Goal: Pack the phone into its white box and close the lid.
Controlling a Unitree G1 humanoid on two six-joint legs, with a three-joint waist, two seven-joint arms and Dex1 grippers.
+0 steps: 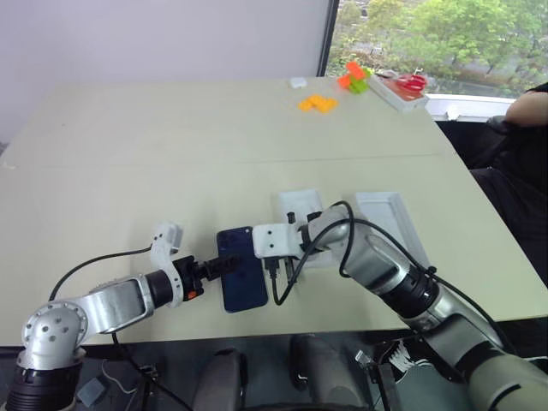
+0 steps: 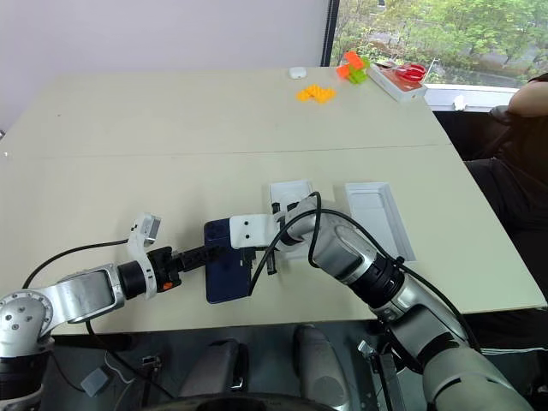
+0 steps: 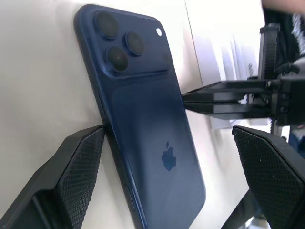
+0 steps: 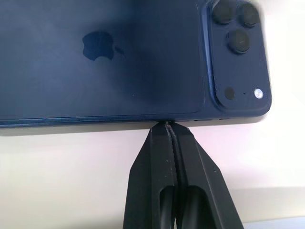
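Observation:
The dark blue phone point(image 1: 242, 272) lies back up on the table near its front edge, camera bump at the far end. My left gripper point(image 1: 224, 264) reaches in from the left and stands open. One of its fingers point(image 3: 81, 176) rests against the phone's left long edge, and the other finger point(image 3: 271, 176) stands clear past the other side. My right gripper point(image 4: 167, 126) is shut, its tip touching the phone's right long edge. The white box point(image 1: 390, 221), with an inner outline, lies to the right. The plainer white lid point(image 1: 295, 205) lies partly behind my right wrist.
Orange blocks point(image 1: 318, 103), orange and green blocks point(image 1: 355, 79) and a white tray with red scissors point(image 1: 402, 87) sit at the far right corner. A person's arm point(image 1: 529, 107) shows at the right edge. The table's front edge point(image 1: 257, 330) runs just in front of the phone.

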